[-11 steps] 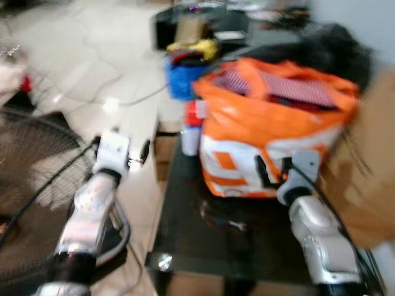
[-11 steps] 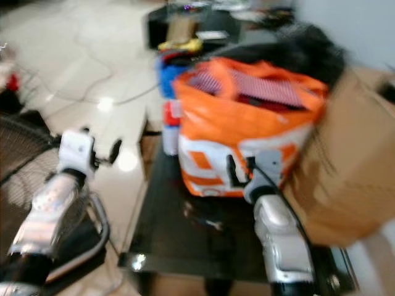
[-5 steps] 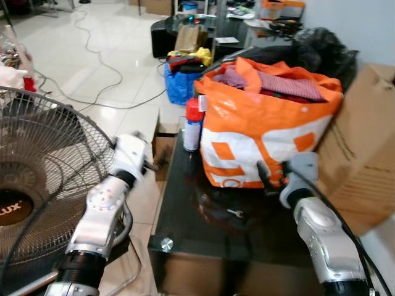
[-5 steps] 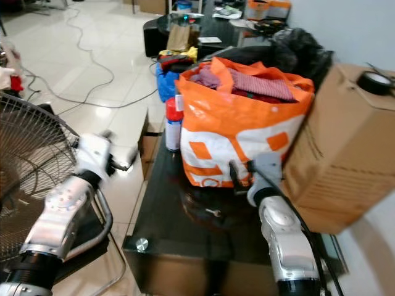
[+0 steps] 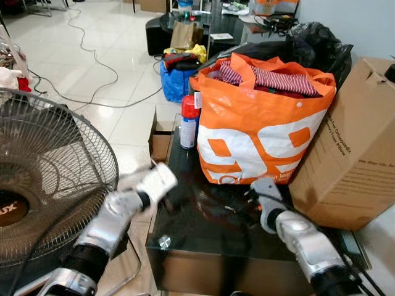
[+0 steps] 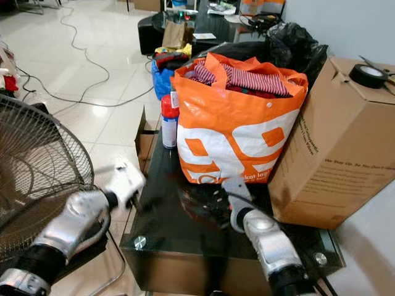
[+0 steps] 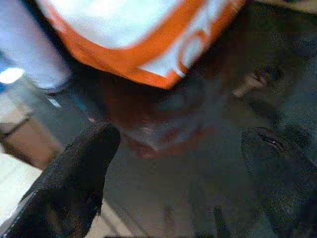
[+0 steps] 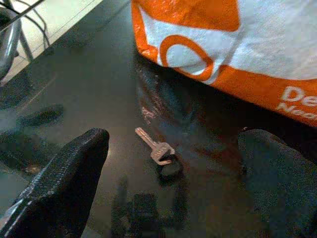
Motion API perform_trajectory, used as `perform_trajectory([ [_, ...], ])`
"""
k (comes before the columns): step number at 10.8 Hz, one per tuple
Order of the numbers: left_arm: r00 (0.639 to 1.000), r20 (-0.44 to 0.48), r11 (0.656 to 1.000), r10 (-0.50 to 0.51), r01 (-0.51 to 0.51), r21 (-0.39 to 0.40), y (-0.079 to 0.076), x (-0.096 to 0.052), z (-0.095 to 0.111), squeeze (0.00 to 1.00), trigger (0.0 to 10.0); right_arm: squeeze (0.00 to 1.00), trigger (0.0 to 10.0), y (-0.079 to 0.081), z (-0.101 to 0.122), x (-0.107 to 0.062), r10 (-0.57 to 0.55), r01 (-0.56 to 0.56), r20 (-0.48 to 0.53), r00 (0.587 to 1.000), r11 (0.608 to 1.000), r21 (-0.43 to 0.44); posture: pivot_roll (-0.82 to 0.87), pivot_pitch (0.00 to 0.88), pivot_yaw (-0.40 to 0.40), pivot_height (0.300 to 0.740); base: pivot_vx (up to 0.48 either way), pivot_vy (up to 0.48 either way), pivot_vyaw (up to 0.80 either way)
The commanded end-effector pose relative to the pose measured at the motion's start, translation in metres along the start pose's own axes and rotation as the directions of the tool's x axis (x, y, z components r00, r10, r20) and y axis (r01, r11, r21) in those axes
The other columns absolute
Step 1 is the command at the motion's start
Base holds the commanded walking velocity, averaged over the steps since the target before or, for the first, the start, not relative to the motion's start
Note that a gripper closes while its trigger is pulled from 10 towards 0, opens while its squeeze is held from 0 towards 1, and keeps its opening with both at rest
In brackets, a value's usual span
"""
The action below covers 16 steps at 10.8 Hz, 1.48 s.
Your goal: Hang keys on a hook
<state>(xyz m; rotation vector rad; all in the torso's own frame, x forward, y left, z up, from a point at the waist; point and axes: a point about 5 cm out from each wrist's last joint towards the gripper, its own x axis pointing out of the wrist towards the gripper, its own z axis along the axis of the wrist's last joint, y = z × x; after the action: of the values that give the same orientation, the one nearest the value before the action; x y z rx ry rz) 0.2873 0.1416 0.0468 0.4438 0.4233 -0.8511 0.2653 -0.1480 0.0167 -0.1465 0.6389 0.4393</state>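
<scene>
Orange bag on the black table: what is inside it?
The orange bag holds folded cloth at its open top, including a red-and-white striped piece and some darker red fabric. Anything lower down is hidden by the bag's walls.

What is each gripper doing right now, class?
Left gripper: open, empty, above the black table.
Right gripper: open, empty, over the key.

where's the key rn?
The key lies flat on the black glass table, just in front of the orange bag, below the open right tool.
</scene>
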Motion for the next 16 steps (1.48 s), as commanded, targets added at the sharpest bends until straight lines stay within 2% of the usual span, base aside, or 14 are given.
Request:
perform_trajectory([
  [1,1.000,-0.007,0.999,-0.021,0.022,0.037,0.001,0.000,0.002,0.01,10.0,1.00,10.0,0.000,0.001,0.002,0.011,-0.011,0.012,1.000,1.000,0.021,-0.18,0.000,-0.033,0.740,0.000,0.000,0.00],
  [2,0.998,-0.031,0.997,-0.052,0.054,0.051,-0.003,-0.001,-0.004,0.02,10.0,0.00,10.0,0.003,-0.002,0.006,0.023,-0.025,0.023,0.999,0.995,0.093,-0.18,0.000,-0.043,0.740,0.000,0.000,0.00],
  [4,0.996,-0.059,0.994,-0.067,0.072,0.079,-0.001,-0.009,-0.010,0.02,10.0,0.00,10.0,0.005,-0.011,0.016,0.003,-0.002,-0.016,1.000,0.996,0.085,-0.16,0.000,-0.070,0.740,0.000,0.000,0.00],
  [6,0.994,-0.055,0.992,-0.093,0.097,0.080,-0.004,-0.019,-0.012,0.01,10.0,0.00,10.0,0.003,-0.014,0.020,-0.032,0.034,-0.014,0.999,0.984,0.174,-0.13,0.000,-0.096,0.740,0.000,0.000,0.00],
  [7,0.992,-0.054,0.990,-0.113,0.117,0.079,-0.008,-0.022,-0.013,0.02,10.0,0.00,8.3,0.005,-0.017,0.021,-0.021,0.023,-0.015,1.000,0.986,0.166,-0.12,0.000,-0.108,0.740,0.000,0.000,0.00],
  [8,0.990,-0.049,0.989,-0.129,0.132,0.072,-0.011,-0.023,-0.014,0.02,10.0,0.00,3.8,0.006,-0.018,0.022,-0.008,0.011,-0.017,1.000,0.987,0.163,-0.12,0.000,-0.117,0.740,0.000,0.000,0.00],
  [9,0.987,-0.041,0.985,-0.155,0.158,0.072,-0.016,-0.024,-0.014,0.01,10.0,0.00,0.5,0.006,-0.021,0.024,-0.005,0.010,-0.033,0.999,0.985,0.172,-0.12,0.000,-0.127,0.740,0.000,0.000,0.00],
  [10,0.986,-0.037,0.984,-0.165,0.167,0.065,-0.020,-0.024,-0.013,0.02,10.0,0.00,0.0,0.006,-0.024,0.024,0.005,0.004,-0.049,0.999,0.982,0.190,-0.12,0.000,-0.135,0.740,0.000,0.000,0.00],
  [12,0.983,-0.043,0.982,-0.176,0.178,0.060,-0.023,-0.025,-0.013,0.02,10.0,0.00,0.0,0.006,-0.030,0.025,0.026,-0.010,-0.061,0.998,0.970,0.241,-0.12,0.000,-0.138,0.740,0.000,0.000,0.00],
  [13,0.983,-0.046,0.982,-0.176,0.179,0.059,-0.023,-0.025,-0.013,0.02,10.0,0.00,0.0,0.006,-0.031,0.026,0.032,-0.014,-0.055,0.998,0.953,0.303,-0.12,0.000,-0.140,0.740,0.000,0.000,0.00],
  [16,0.983,-0.052,0.982,-0.178,0.181,0.059,-0.023,-0.027,-0.012,0.01,10.0,0.00,0.0,0.008,-0.032,0.028,0.020,0.000,-0.055,0.998,0.942,0.335,-0.12,0.000,-0.148,0.740,0.000,0.000,0.00],
])
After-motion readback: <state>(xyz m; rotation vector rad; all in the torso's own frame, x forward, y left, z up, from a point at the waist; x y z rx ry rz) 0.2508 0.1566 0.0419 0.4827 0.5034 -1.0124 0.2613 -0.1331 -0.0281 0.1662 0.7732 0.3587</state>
